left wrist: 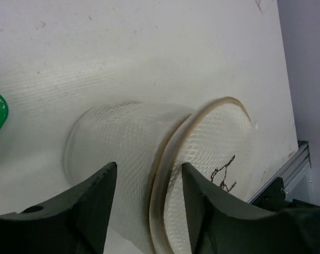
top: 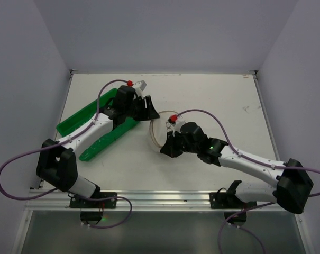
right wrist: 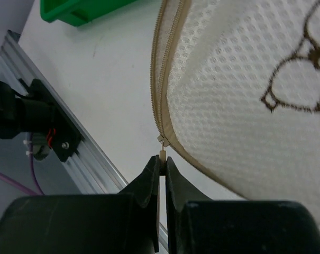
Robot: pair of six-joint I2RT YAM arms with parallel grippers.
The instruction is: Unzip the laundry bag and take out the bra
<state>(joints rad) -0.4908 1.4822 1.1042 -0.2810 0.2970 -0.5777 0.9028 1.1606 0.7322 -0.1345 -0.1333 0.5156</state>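
The laundry bag [top: 157, 132], a round off-white mesh case with a tan rim zip, stands tilted on its edge between my two grippers. Its face with the dark bra drawing [right wrist: 300, 79] fills the right wrist view. My right gripper [right wrist: 163, 161] is shut on the small zip pull [right wrist: 162, 154], just below the slider at the bag's lower rim. My left gripper [left wrist: 149, 182] is open, its fingers [left wrist: 99, 198] straddling the bag's tan rim [left wrist: 162, 174] at the far side. The bra is hidden inside the bag.
A green plastic tray [top: 80, 119] lies at the left under the left arm; it also shows in the right wrist view [right wrist: 70, 10]. The metal rail [right wrist: 70, 143] at the table's near edge is well away from the right gripper.
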